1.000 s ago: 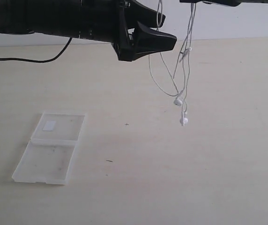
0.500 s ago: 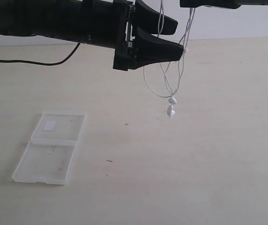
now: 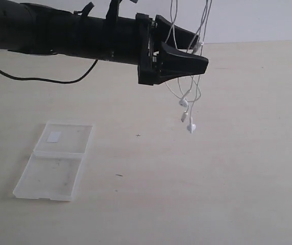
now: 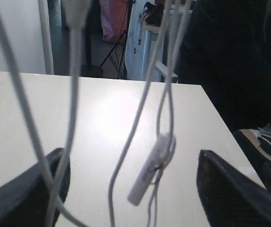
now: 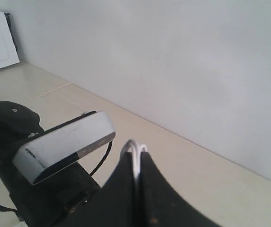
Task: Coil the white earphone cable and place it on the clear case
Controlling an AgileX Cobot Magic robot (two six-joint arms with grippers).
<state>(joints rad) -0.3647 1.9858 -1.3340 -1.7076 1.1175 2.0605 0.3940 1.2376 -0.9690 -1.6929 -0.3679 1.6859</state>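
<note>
— While the clear case lies opened flat on the surface, what is seen in it?
— A small white sticker is seen on its far half.
— And the white earphone cable?
— It is hung in the air, well apart from the case, and is pinched at its top by the right tool, whose jaws are pressed together on it. Its strands are draped between the spread jaws of the left tool.

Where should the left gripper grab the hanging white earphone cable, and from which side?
Pinch the strands of the white earphone cable around its inline piece, approaching level from the exterior view's left: they hang straight down from the shut right gripper, already between the open left gripper's fingers.
</note>
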